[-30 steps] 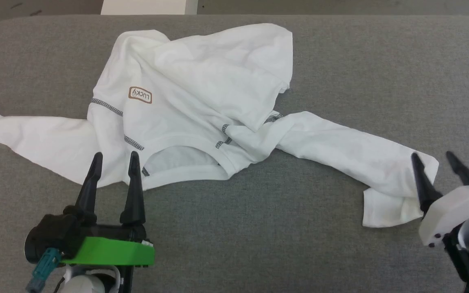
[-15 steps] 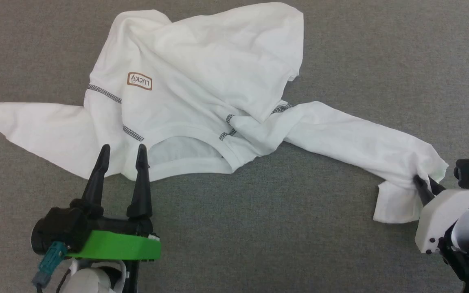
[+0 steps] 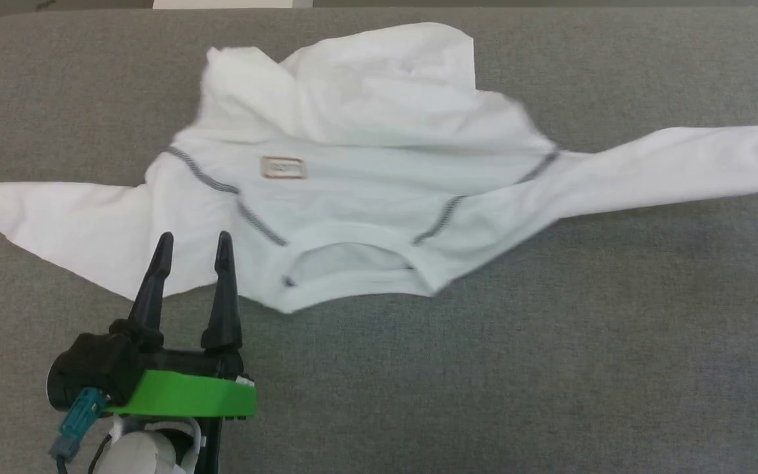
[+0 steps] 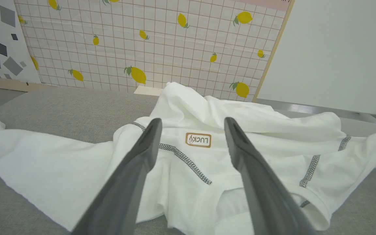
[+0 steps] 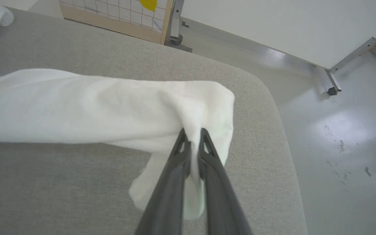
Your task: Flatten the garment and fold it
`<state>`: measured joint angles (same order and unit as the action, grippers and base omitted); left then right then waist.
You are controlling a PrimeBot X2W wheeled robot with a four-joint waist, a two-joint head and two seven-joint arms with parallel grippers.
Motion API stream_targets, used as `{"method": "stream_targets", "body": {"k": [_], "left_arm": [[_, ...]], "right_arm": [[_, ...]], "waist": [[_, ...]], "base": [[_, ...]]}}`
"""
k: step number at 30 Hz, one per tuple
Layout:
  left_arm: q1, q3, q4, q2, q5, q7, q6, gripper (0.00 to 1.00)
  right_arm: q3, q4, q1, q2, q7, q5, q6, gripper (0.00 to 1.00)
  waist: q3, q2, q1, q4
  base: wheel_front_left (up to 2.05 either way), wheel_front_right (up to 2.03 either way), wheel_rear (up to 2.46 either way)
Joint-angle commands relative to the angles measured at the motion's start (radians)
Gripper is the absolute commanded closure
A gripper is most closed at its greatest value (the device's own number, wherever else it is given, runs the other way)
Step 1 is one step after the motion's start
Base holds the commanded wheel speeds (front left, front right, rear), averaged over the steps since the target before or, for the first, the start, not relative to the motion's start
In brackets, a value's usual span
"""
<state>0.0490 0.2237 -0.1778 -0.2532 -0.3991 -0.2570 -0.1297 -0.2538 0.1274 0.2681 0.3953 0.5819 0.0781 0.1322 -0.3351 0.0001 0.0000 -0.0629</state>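
Garment (image 3: pixel 366 171) on grey table (image 3: pixel 484 368), right gripper (image 5: pixel 193 132) clamped on sleeve end (image 5: pixel 214 101), left gripper (image 3: pixel 194 238) jaws wide (near collar (image 3: pixel 353 286)).

My left gripper (image 3: pixel 193 238): fingers spread, gap between them free, garment (image 3: pixel 366 171) under tips and ahead. Bare pad (image 3: pixel 517 368) behind it and to its right, I can pass there. Bunched fabric further ahead, then lemon panel (image 4: pixel 142 39). Right gripper (image 5: pixel 193 131) clamped on garment end; pad edge just right.
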Motion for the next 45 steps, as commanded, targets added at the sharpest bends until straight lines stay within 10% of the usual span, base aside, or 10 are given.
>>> {"method": "stream_targets", "body": {"k": [1,11,14,23,33,45], "left_arm": [[0.019,-0.001,-0.004,-0.001,0.010,-0.005,0.006,0.00],[0.032,0.013,-0.004,-0.005,0.012,0.000,0.012,0.00],[0.042,0.020,-0.004,-0.004,0.013,0.003,0.014,0.00],[0.057,0.038,0.014,0.003,0.012,0.002,0.023,0.00],[-0.033,0.069,0.026,-0.004,-0.003,0.002,0.045,0.00],[-0.009,0.210,0.091,-0.173,0.191,0.155,0.124,0.00]], "right_arm": [[-0.024,-0.024,0.018,0.032,0.006,-0.008,-0.002,1.00],[-0.168,-0.267,0.047,0.171,-0.068,-0.132,-0.002,1.00],[-0.187,-0.329,0.077,0.143,-0.138,-0.168,-0.002,0.00],[-0.149,-0.301,0.160,0.014,-0.324,-0.092,-0.002,0.00],[-0.067,0.159,-0.164,-0.321,-0.433,0.014,-0.002,0.00],[-0.034,0.263,-0.369,-0.345,-0.479,0.128,-0.002,0.00]], "waist": [[-0.015,-0.0001,0.0000,-0.010],[-0.082,-0.0001,0.0000,-0.063],[-0.091,-0.0001,0.0000,-0.068],[-0.029,-0.0001,0.0000,-0.047],[0.072,-0.0001,0.0000,-0.033],[0.079,-0.0001,0.0000,0.014]], "base": [[0.00,0.00,0.00],[0.00,0.00,0.00],[0.00,0.00,0.00],[0.00,0.00,0.00],[0.00,0.00,0.00],[0.00,0.00,0.00]]}}
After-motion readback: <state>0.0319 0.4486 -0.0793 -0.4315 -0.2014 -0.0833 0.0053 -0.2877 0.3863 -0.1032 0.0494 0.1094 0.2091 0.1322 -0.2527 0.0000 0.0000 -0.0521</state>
